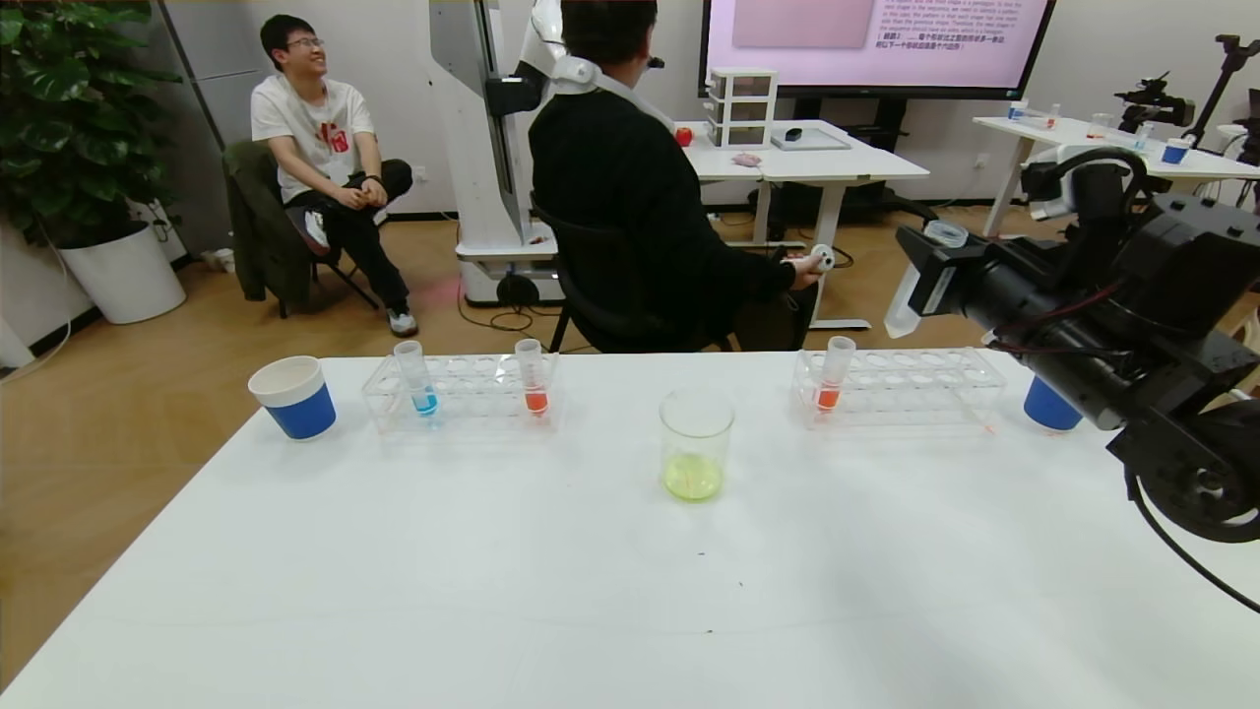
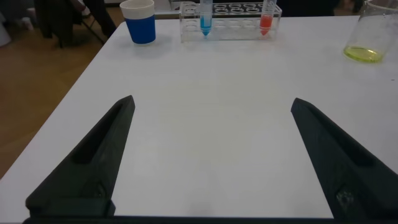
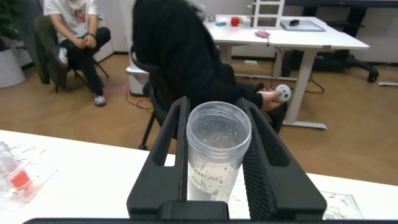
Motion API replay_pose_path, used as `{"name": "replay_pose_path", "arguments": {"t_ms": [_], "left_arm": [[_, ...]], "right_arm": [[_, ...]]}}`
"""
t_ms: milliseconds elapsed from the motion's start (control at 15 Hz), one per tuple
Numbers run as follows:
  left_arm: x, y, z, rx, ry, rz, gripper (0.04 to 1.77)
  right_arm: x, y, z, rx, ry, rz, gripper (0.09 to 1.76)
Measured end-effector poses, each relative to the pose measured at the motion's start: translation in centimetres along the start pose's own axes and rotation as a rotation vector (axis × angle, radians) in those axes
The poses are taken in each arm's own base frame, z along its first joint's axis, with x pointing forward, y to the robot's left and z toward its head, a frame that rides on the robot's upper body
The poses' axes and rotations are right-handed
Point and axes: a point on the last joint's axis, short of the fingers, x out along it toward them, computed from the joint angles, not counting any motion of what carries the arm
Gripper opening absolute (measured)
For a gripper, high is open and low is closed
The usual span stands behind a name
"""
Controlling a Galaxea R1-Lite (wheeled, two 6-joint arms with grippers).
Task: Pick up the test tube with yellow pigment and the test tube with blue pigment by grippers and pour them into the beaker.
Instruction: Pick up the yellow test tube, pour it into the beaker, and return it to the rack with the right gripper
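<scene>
While the right gripper (image 3: 217, 163) clamps an emptied, half-hidden tube (image 3: 217, 149), left gripper (image 2: 211, 155) gapes empty

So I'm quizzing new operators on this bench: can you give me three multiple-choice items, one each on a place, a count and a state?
1. Where is the blue-tipped tube?
A. left rack
B. right rack
C. beaker

2. How many red-tipped tubes stand in the racks?
A. one
B. two
C. three

3. The right hand is:
A. open, empty
B. shut on a tube
C. resting on the table

Key:
1 A, it stands at that rack's left end.
2 B, one per rack.
3 B, both fingers flank an empty-looking tube held above the table.
</scene>
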Motion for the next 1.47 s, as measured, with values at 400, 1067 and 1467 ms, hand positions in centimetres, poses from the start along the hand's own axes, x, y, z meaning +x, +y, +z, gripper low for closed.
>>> {"name": "replay_pose_path", "arguments": {"t_ms": [400, 1067, 1467], "left_arm": [[0.0, 0.0, 0.0, 0.0, 0.0, 0.0, 1.75], [0.0, 0.0, 0.0, 0.0, 0.0, 0.0, 1.75], [0.0, 0.0, 0.0, 0.0, 0.0, 0.0, 1.75]], "right_arm": [[0.3, -8.3, 0.2, -0.032, 0.21, -0.148, 0.51], [2.5, -21.5, -1.0, -0.049, 0.164, -0.247, 0.51], [4.7, -24.4, -4.0, -0.054, 0.18, -0.278, 0.51]]}}
